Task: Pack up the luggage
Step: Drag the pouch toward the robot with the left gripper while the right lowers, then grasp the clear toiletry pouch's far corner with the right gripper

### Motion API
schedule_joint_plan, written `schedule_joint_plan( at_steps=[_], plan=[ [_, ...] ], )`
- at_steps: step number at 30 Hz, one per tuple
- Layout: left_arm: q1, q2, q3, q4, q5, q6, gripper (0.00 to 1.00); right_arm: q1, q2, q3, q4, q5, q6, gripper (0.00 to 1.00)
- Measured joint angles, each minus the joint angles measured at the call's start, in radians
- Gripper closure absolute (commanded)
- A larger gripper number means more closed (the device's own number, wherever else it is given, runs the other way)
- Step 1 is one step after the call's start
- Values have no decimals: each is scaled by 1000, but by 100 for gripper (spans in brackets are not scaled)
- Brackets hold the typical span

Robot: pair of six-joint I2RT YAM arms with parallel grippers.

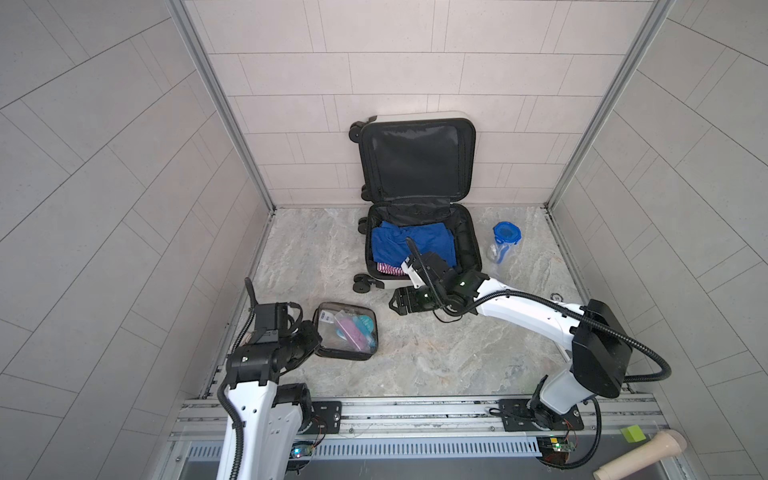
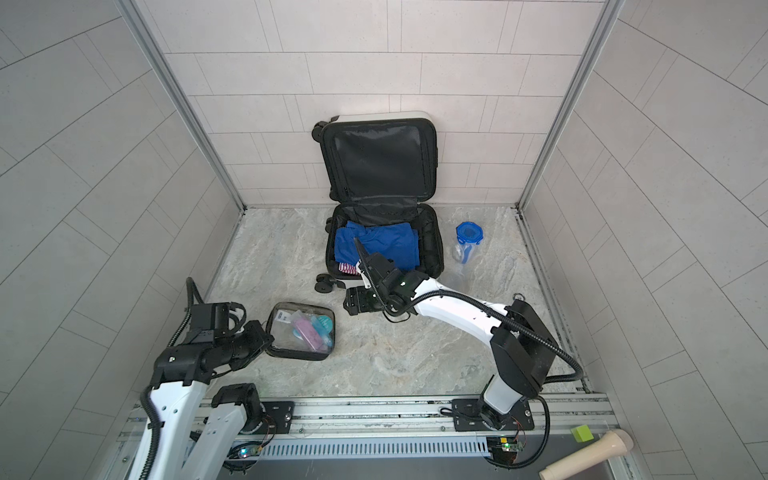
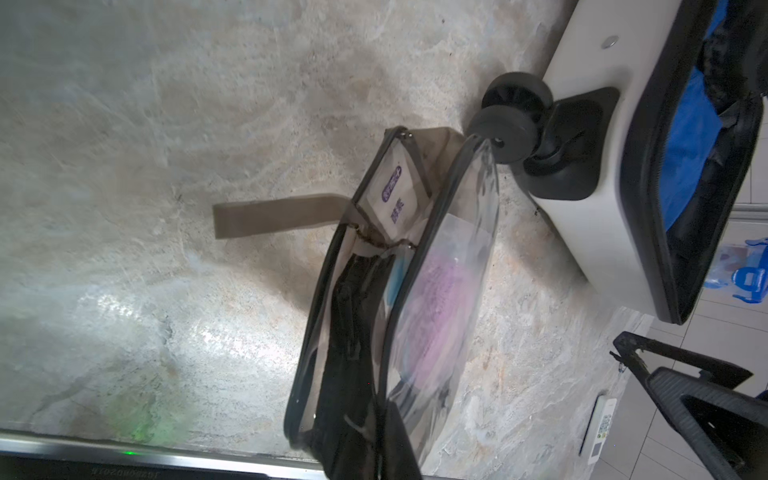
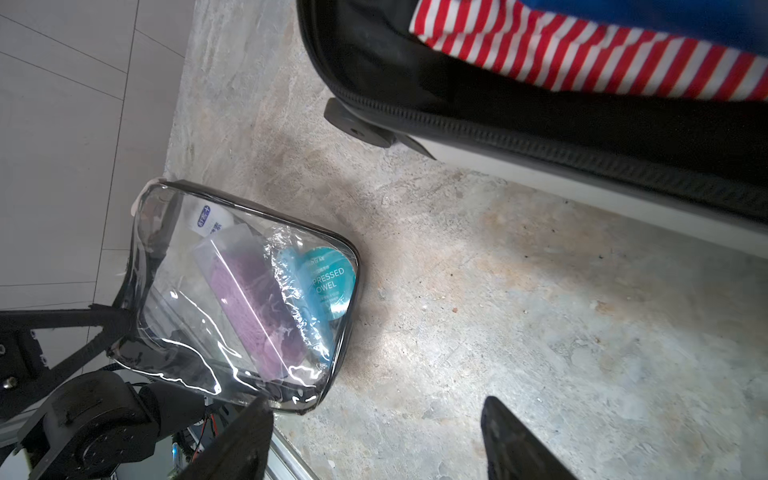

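Starting at the near left, locate the left arm (image 1: 249, 399). Its left jaws are closed on the left edge of the clear pouch (image 1: 347, 330), which sits on the near-left part of the counter (image 1: 436, 353). Through the pouch wall, in the right wrist view (image 4: 245, 291), you can read a purple item and a round teal pack marked as a compressed towel. The exact contact point of the jaws is hidden behind the pouch.

Next, find the right arm (image 1: 532, 311), which reaches in from the near right across the middle. Its right jaws stand wide apart and hold nothing. They hang over bare counter between the pouch and the front edge of the luggage, pointing toward the pouch.

Farther back, confirm the luggage (image 1: 471, 245) in both top views (image 2: 434, 245). It lies open at the rear middle of the counter, lower half flat, lid upright against the back wall. Inside the lower half you see a blue garment (image 1: 411, 245), with a red-and-white striped cloth (image 1: 388, 269) at its near-left corner.

A blue-lidded container (image 1: 506, 232) stands just beside the luggage, on its right.
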Motion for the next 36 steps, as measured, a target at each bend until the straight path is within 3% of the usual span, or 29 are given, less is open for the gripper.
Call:
schedule_joint_plan(
  at_steps=[8, 20, 22, 26, 28, 31, 36],
  plan=[
    [-219, -45, -83, 45, -71, -166, 100, -4, 22, -124, 79, -21, 41, 20],
    [-615, 242, -140, 338, -264, -365, 99, -18, 8, -246, 176, -35, 68, 20],
    [-654, 262, -146, 372, -285, -390, 88, -25, -9, -267, 175, -34, 68, 20],
    [-684, 304, -160, 439, -311, -418, 53, -43, -40, -298, 176, -32, 68, 20],
    [-684, 330, -161, 456, -322, -424, 43, -49, -44, -307, 177, -32, 68, 21],
    [-684, 357, -161, 480, -335, -415, 36, -49, -46, -316, 177, -32, 69, 23],
    [-684, 383, -161, 515, -372, -388, 36, -48, -74, -337, 183, -37, 80, 29]
  ],
)
